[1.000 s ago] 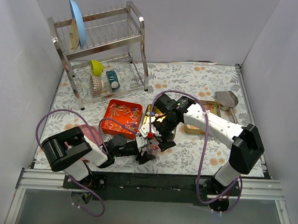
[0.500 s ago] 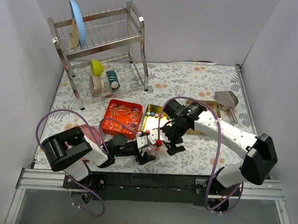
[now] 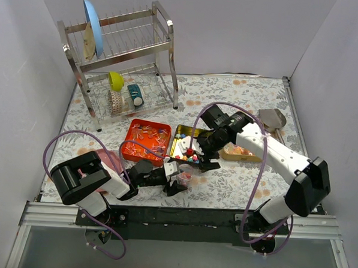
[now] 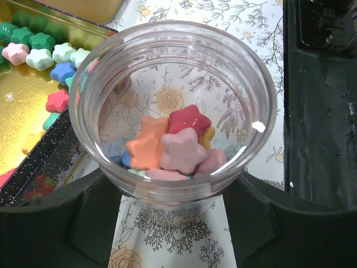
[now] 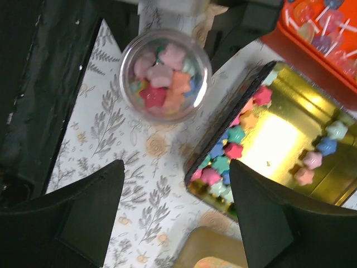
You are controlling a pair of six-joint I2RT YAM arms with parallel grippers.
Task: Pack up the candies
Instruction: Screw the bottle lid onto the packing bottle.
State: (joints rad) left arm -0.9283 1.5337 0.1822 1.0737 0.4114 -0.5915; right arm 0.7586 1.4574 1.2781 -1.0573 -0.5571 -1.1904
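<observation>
Where floral cloth (image 3: 229, 94), grey walls (image 3: 244, 29): L gripper (image 4: 173, 209) snug round jar (image 4: 248, 125), R gripper (image 5: 175, 215) wide.

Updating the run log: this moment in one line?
left gripper: shut on jar | jar: some star candies inside | right gripper: open, empty, near gold tin

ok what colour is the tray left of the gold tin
The tray is orange-red, clearest in the top external view.

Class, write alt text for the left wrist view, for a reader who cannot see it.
A clear jar, gripped between the black jaws of the left gripper, holds pink, orange and red star candies. A gold tin of more stars lies left of it.
</observation>
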